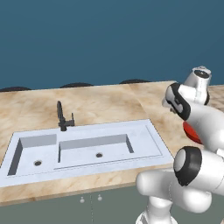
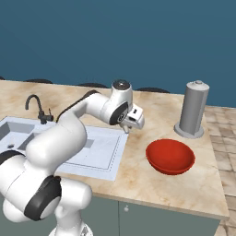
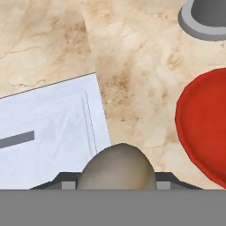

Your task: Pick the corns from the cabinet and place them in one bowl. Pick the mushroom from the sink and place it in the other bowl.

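Note:
My gripper (image 2: 128, 127) hangs above the counter, between the sink's right end (image 2: 107, 154) and the red bowl (image 2: 170, 156). It is shut on the mushroom (image 3: 117, 169), a pale beige lump that shows between the two dark finger tips in the hand view. Just right of the mushroom in that view is the red bowl (image 3: 205, 128), with nothing in it. Left of it lies the sink (image 3: 44, 132). In the left base view the two-basin sink (image 1: 87, 151) looks bare, and the arm covers most of the red bowl (image 1: 190, 131). The corns are out of view.
A tall grey canister (image 2: 193, 109) stands behind the red bowl, near the counter's right edge; its base (image 3: 206, 20) shows in the hand view. A black curved tap (image 1: 64, 118) rises behind the sink. Marble counter (image 2: 152, 184) lies in front of the bowl.

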### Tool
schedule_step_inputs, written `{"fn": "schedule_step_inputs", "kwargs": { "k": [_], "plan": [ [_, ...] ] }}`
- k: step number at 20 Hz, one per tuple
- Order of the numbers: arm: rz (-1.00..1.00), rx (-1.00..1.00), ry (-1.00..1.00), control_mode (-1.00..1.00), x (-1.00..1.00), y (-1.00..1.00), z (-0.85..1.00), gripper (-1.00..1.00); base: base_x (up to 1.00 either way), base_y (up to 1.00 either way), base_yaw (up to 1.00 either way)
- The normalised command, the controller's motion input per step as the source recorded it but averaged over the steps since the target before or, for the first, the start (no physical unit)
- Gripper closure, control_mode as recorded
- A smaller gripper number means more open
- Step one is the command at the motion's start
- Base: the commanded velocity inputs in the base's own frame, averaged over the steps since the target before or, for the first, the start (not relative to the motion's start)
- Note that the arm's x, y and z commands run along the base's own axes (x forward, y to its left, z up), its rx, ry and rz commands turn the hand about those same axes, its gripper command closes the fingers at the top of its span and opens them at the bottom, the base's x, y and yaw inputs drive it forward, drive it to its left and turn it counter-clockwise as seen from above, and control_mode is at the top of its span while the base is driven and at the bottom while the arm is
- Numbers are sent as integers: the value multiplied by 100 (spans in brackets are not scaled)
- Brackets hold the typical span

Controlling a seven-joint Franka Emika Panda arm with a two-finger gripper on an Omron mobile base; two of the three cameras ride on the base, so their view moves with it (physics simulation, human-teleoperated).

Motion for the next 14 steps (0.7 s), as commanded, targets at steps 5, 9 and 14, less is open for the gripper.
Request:
{"fn": "schedule_step_inputs", "kwargs": {
  "k": [5,9,14],
  "plan": [
    [0,0,0,-100,0,-52,4,100,0,0,0],
    [0,-2,0,-100,0,-52,0,100,0,0,0],
    [0,-4,0,-100,0,-49,0,100,0,0,0]
  ]
}}
